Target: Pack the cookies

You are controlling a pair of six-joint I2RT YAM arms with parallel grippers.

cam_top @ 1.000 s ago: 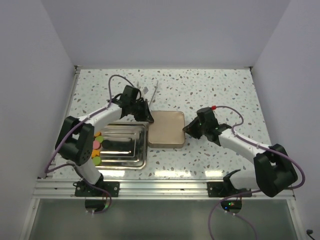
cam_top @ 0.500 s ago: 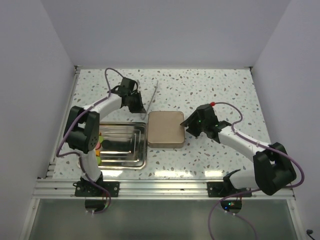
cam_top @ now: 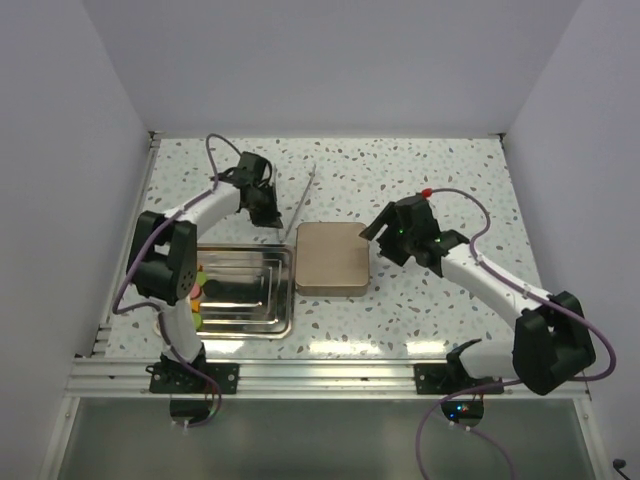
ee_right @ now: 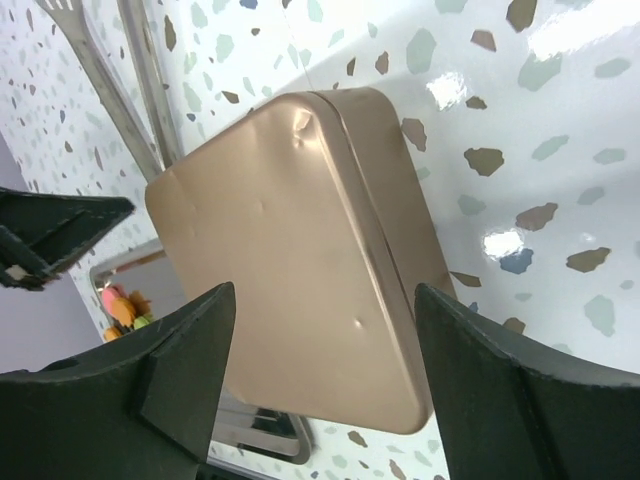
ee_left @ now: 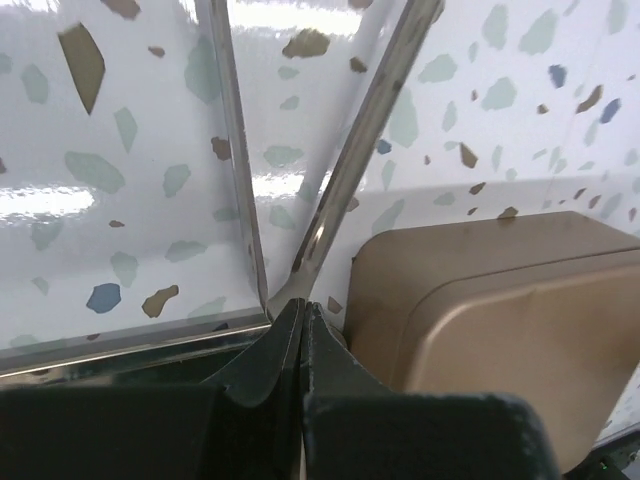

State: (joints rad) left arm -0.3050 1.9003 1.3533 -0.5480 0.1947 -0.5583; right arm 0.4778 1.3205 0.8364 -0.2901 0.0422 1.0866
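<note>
The cookies [cam_top: 196,291] are small orange, pink and green discs lying by the left rim of the steel tray [cam_top: 284,300]; the left arm partly hides them. The right wrist view catches them too, as cookies [ee_right: 124,305] past the tin's corner. A gold tin [cam_top: 332,258] with its lid on sits right of the tray. My right gripper [cam_top: 379,229] hovers open over the tin's right edge, with the gold tin [ee_right: 300,240] below its jaws [ee_right: 325,290]. My left gripper [cam_top: 263,204] is shut on nothing, its tips [ee_left: 302,306] at the joined end of the metal tongs [ee_left: 370,130].
The tongs [cam_top: 302,198] lie on the speckled table behind the tin, pointing toward the back wall. The tray's rim [ee_left: 120,338] and the tin's corner [ee_left: 480,320] lie close under the left gripper. White walls close in the table on three sides.
My right gripper has opened and pulled back up from the tin's right side. My left gripper has swung away from the tin's back-left corner toward the back left, staying shut.
</note>
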